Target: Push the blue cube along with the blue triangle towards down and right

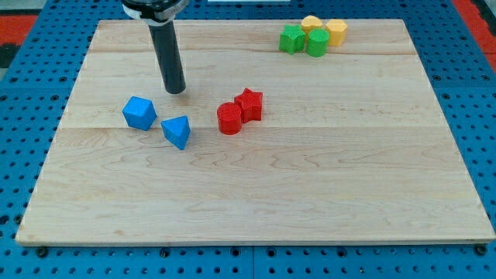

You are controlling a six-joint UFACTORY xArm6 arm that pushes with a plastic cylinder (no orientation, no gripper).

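Observation:
The blue cube point(139, 113) lies on the wooden board at the view's left of centre. The blue triangle point(177, 131) lies just to its lower right, a small gap apart. My tip point(176, 91) rests on the board above and between the two, a little above and to the right of the cube and straight above the triangle. It touches neither block.
A red cylinder point(229, 119) and a red star point(249, 105) sit touching, right of the triangle. At the view's top right are a green star point(292, 38), a green cylinder point(317, 43) and two yellow blocks point(311, 24), point(336, 32). The wooden board point(310, 178) lies on a blue pegboard.

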